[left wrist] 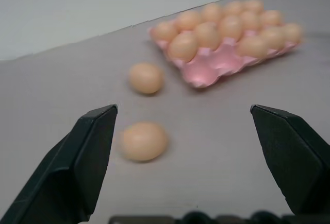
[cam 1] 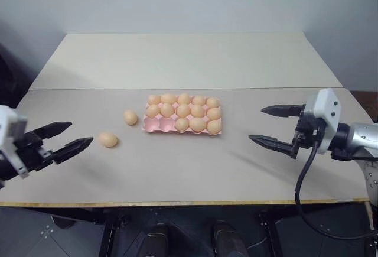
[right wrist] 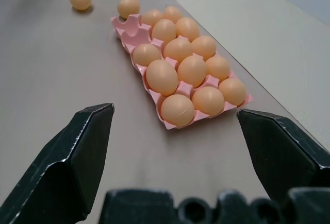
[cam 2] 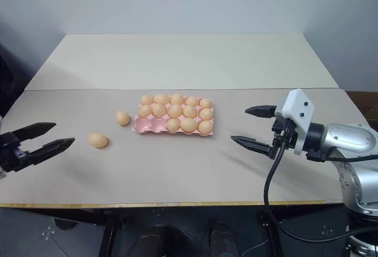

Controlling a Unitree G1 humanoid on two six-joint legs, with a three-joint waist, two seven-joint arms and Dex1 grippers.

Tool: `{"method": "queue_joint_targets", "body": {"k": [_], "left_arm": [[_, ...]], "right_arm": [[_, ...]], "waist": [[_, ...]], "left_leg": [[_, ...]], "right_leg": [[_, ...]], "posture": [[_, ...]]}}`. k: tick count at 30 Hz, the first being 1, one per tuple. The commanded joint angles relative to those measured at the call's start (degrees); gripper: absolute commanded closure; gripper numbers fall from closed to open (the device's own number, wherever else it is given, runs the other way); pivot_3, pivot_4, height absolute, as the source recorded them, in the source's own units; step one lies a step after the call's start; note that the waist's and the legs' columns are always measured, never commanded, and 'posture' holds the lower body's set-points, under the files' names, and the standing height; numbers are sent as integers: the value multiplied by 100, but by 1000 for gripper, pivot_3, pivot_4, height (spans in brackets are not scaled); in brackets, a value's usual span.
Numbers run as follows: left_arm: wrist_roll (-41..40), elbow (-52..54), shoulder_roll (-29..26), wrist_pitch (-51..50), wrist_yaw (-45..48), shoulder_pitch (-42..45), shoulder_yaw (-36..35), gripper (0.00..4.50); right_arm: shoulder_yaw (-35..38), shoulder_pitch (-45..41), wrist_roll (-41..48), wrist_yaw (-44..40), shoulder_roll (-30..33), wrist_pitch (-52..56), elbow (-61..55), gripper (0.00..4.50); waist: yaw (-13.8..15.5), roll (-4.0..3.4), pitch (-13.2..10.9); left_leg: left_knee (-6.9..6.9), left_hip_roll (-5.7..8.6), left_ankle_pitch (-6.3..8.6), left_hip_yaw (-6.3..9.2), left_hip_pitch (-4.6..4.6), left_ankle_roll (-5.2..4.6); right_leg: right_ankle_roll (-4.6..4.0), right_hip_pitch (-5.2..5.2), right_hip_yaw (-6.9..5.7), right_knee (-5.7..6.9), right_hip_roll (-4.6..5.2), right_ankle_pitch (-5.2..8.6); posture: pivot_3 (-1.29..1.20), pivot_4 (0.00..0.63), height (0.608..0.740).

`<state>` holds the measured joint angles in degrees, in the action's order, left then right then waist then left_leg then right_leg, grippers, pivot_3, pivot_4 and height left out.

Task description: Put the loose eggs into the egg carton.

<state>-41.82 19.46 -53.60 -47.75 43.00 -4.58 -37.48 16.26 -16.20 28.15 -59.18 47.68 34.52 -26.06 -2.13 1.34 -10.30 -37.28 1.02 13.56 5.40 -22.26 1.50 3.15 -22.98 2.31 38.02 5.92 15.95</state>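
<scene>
Egg carton (cam 1: 158, 125): pink moulded tray, lidless, mid-table; thirteen cups filled, two near-row cups at its left end vacant.
Loose eggs: two, smooth tan ovals on bare table left of carton; nearer egg (cam 1: 108, 139) just ahead of left gripper, farther egg (cam 1: 130, 117) just beside carton's left edge.
Left gripper (cam 1: 66, 138): jaws spread wide, nothing grasped; aimed at nearer egg, probably lining up a pick.
Right gripper (cam 1: 276, 126): jaws released, empty; hangs right of carton, well apart.
Table (cam 1: 189, 174): matte beige, flat.
</scene>
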Motion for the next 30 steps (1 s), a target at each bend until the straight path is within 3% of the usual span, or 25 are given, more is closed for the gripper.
{"method": "queue_joint_targets", "body": {"k": [1,11,17,23,30], "left_arm": [[187,160,287,-522,-1095,478,407,0],[1037,-287,1022,-822,-2339,1505,1862,0],[1397,-807,1250,-778,-2480,1780,2238,0],[1626,-1130,1347,-514,-2292,2023,2435,1864],[1660,-930,1200,-210,-1891,1928,2354,2046]], "right_arm": [[-21,-137,1,133,48,-266,-32,42],[-215,-295,-31,205,159,-581,-152,42],[-136,-206,31,283,196,-621,-196,42],[-127,-233,75,329,224,-623,-236,0],[-70,-157,104,406,219,-608,-299,0]], "waist": [[-1,2,1],[2,8,3],[12,8,3],[18,10,4],[16,9,4]], "left_leg": [[-1,1,0,0,-2,0],[-1,3,0,0,-6,0],[-2,3,0,0,-8,0],[-4,4,0,0,-8,1],[-4,4,-1,0,-9,1]], "right_leg": [[0,-2,1,1,1,0],[0,-7,2,3,1,-1],[0,-9,1,4,1,-1],[0,-8,1,4,2,-1],[0,-9,1,4,2,-1]], "posture": [[0,150,740],[0,150,740],[0,150,740],[0,150,740],[0,150,740]]}}
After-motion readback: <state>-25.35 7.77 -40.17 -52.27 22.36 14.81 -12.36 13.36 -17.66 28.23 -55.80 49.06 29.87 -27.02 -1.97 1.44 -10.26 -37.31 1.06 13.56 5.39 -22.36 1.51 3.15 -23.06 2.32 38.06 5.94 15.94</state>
